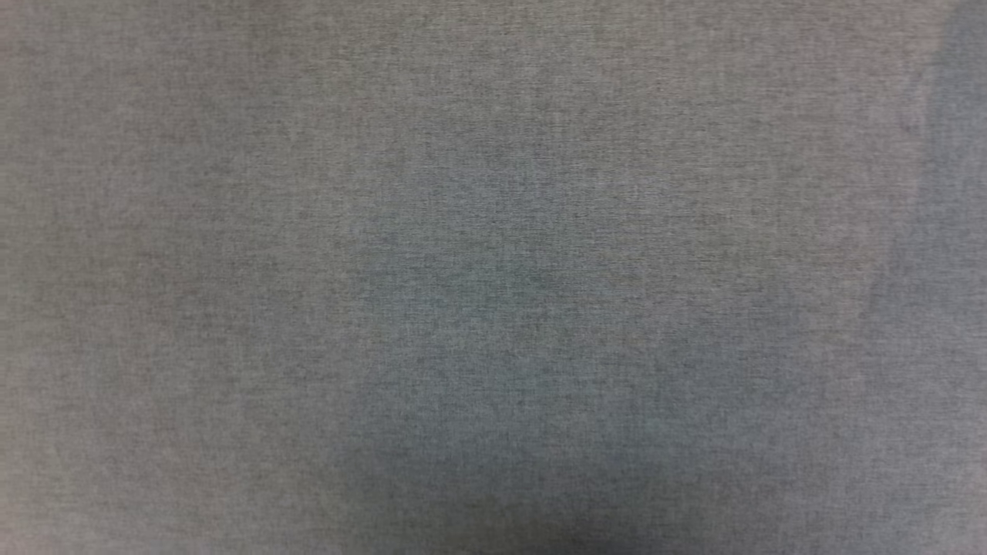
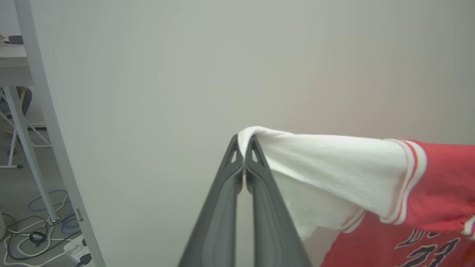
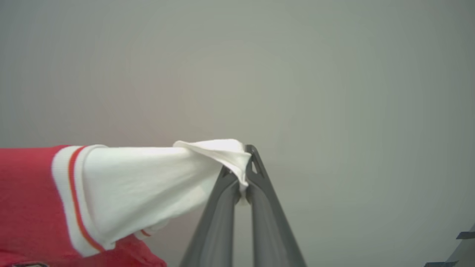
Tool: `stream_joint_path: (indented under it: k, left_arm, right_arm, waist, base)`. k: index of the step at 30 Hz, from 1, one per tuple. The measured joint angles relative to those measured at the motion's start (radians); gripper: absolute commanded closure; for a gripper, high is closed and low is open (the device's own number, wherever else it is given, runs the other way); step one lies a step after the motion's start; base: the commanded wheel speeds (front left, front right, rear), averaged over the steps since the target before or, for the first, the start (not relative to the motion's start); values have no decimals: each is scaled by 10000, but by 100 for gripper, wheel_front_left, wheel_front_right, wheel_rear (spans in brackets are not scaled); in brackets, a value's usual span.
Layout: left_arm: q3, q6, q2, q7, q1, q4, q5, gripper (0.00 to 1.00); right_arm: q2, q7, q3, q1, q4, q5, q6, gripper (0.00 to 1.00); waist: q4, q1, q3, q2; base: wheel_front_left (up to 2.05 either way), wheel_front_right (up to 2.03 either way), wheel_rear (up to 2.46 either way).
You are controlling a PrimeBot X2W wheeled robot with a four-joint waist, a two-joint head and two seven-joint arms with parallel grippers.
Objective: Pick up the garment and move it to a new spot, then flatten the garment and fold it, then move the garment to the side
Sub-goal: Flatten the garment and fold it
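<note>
In the left wrist view my left gripper [image 2: 243,142] is shut on the tip of a white sleeve of the garment [image 2: 441,185]. Its red body with striped trim and black lettering hangs to the right in front of a pale surface [image 2: 167,92]. In the right wrist view my right gripper [image 3: 243,155] is shut on the tip of the other white sleeve, and the garment [image 3: 26,193] stretches away to the left. The head view is a blurred grey field with no recognisable object.
At the left of the left wrist view a white table leg [image 2: 28,148] stands on the floor, with cables [image 2: 33,230] and a power strip [image 2: 76,252] beside it. A dark part [image 3: 458,248] shows at the lower right corner of the right wrist view.
</note>
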Motion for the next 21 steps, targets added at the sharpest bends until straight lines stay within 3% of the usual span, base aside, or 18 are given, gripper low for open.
stream_joint_path:
  k: [6,9,12,21]
  left_arm:
    - [-328,-63,-138,-568,1422,194,-372,100]
    - [-633,-84,-420,-869,3638,272,-947,100]
    - [-729,-86,-493,-949,4691,316,-1256,100]
    - [-1225,-86,-581,-360,7510,477,-1718,100]
  right_arm:
    - [-36,-224,341,1149,441,416,0,100]
    - [-211,-90,834,3058,677,1147,0,100]
    - [-299,117,955,4079,736,1565,0,100]
    - [-426,1455,972,6890,920,2638,0,100]
  waist:
    - [195,-1,-192,0]
    - [254,-3,-743,0]
    - [272,-4,-1102,0]
    - [283,-5,-2455,0]
  base:
    - [0,0,0]
    - [0,0,0]
    - [0,0,0]
    - [0,0,0]
